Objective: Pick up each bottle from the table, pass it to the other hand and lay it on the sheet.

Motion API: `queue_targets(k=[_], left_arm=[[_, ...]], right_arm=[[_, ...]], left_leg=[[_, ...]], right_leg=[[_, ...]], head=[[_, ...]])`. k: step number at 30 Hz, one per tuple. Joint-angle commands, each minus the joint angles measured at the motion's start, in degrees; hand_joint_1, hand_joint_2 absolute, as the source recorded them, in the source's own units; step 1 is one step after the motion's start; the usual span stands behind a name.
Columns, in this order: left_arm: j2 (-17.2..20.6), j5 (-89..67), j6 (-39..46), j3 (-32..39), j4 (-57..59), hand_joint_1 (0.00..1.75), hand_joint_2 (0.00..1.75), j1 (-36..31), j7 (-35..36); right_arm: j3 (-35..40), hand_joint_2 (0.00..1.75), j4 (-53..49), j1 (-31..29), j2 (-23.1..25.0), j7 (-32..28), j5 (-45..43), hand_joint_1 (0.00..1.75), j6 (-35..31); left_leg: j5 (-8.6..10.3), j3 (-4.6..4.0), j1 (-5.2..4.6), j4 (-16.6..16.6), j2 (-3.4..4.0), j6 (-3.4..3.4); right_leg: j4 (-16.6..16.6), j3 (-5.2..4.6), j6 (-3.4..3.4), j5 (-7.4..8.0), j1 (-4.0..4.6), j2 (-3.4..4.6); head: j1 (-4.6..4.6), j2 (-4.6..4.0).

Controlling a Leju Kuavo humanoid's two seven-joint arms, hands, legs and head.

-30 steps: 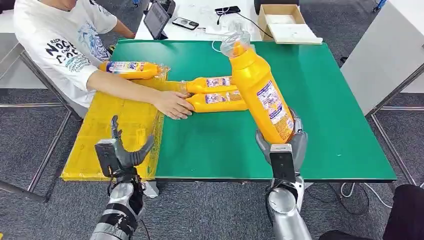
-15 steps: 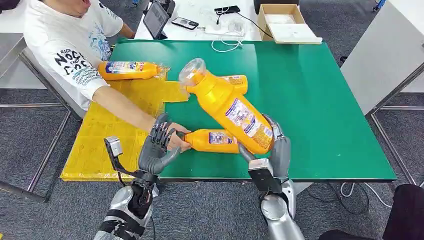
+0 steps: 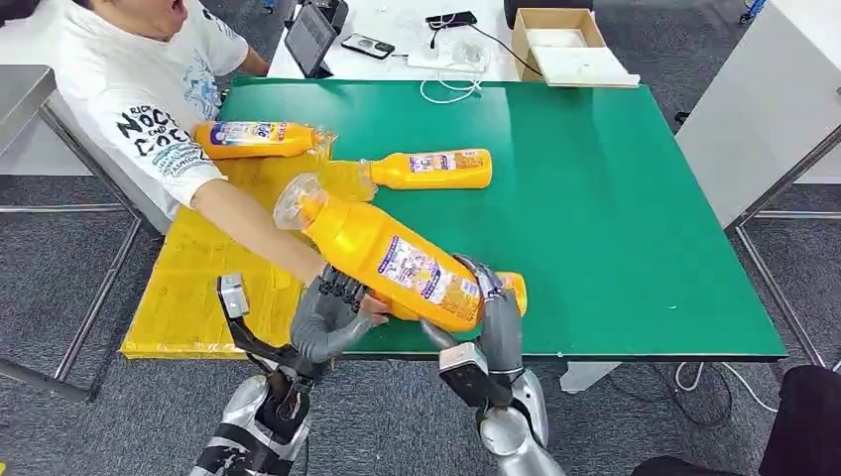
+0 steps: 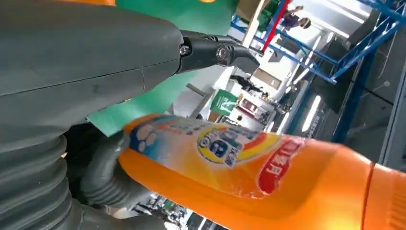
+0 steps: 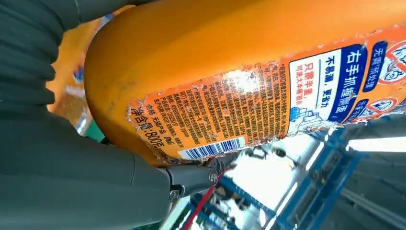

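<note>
Right hand (image 3: 493, 319) grips tilted bottle (image 3: 387, 260) (cap toward sheet (image 3: 213, 273)); left hand (image 3: 325, 315), fingers spread, beside it.

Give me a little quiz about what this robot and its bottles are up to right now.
1. True or false: the right robot hand grips the raised bottle.
2. How many bottles lie wholly on the yellow sheet?
3. The table top is: A red, B green, C white.
Key: 1 true. 2 one, the far-end bottle. 3 B.
</note>
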Motion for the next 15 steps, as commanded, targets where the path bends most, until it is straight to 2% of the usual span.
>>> queue_targets(k=[1, 5, 8, 15], left_arm=[[2.2, 0.7, -0.6, -3.1, 0.8, 0.00, 1.75, -0.5, 0.0], [2.2, 0.1, -0.5, -3.5, -0.1, 0.00, 1.75, 0.1, -0.3], [2.3, -0.4, -0.4, -3.9, 0.0, 0.00, 1.75, 0.1, -0.3], [2.0, -1.0, -0.7, -4.1, 2.4, 0.00, 1.75, -1.2, -0.5]], right_arm=[[1.2, 1.75, 7.0, -2.0, 0.9, -0.1, -1.2, 1.75, 1.0], [0.2, 1.75, 8.1, -2.8, 1.7, 0.9, -2.6, 1.75, 1.3], [1.2, 1.75, 10.7, -4.0, 1.7, 2.1, -1.5, 1.75, 2.0], [7.7, 1.75, 21.6, -7.5, 2.0, 6.1, 5.1, 1.75, 4.3]], left_leg=[[-0.06, 0.20, 0.00, -0.1, 0.09, 0.02], [-0.24, 0.62, 0.01, -0.1, 0.21, 0.05], [-0.09, 0.28, 0.01, -0.1, 0.16, 0.03], [-0.13, 0.45, 0.03, -0.1, 0.25, 0.03]], right_leg=[[-0.1, 0.18, -0.10, -0.03, 0.03, 0.03], [-0.1, 0.58, -0.23, -0.17, 0.08, 0.08], [-0.1, 0.24, -0.12, -0.04, 0.04, 0.09], [-0.1, 0.40, -0.19, -0.05, 0.08, 0.15]], head=[[-0.02, 0.00], [-0.02, 0.00], [-0.02, 0.00], [-0.02, 0.00]])
